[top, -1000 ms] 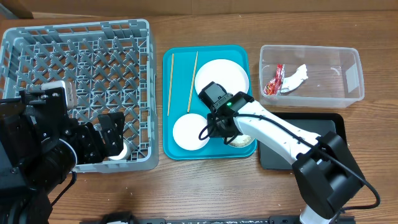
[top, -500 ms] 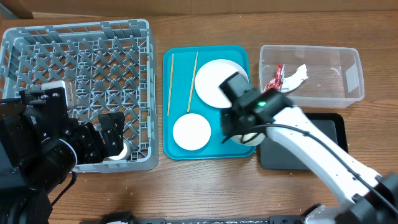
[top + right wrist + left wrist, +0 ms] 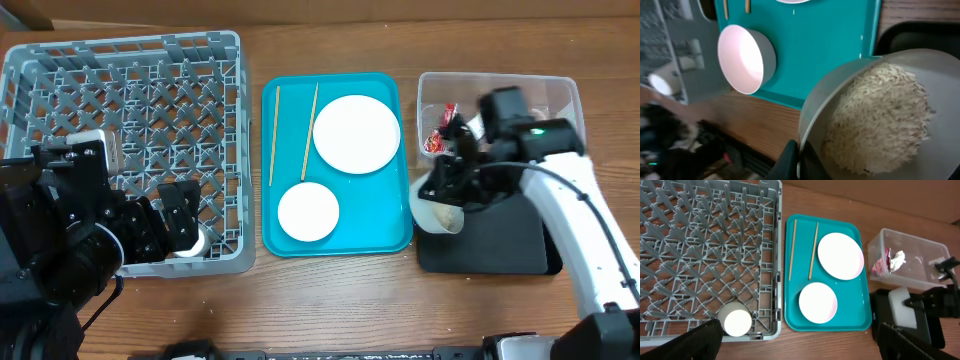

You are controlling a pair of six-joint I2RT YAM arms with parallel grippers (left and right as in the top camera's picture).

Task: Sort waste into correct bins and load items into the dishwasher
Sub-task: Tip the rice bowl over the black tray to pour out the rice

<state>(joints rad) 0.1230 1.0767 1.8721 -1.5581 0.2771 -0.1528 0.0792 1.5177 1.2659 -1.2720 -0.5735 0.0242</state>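
Note:
My right gripper (image 3: 452, 192) (image 3: 799, 161) is shut on the rim of a small bowl (image 3: 437, 213) (image 3: 826, 100) filled with rice grains (image 3: 880, 120). It holds the bowl tilted over the left edge of the black tray (image 3: 490, 252). The plate (image 3: 356, 133), the second bowl (image 3: 308, 211) (image 3: 745, 59) and two chopsticks (image 3: 274, 135) lie on the teal tray (image 3: 340, 243). The red wrapper (image 3: 880, 262) and the tissue (image 3: 898, 257) lie in the clear tub (image 3: 545, 158). The white cup (image 3: 192, 243) (image 3: 737, 321) stands in the grey dish rack (image 3: 120, 90). My left gripper (image 3: 800, 345) is open above the rack's front right corner.
The dish rack fills the left of the table, the teal tray the middle, the tub and black tray the right. Bare wood runs along the front edge (image 3: 330, 300).
My right arm has carried the rice bowl from the teal tray's front right corner to the right, over the black tray's left edge. The left arm has not moved.

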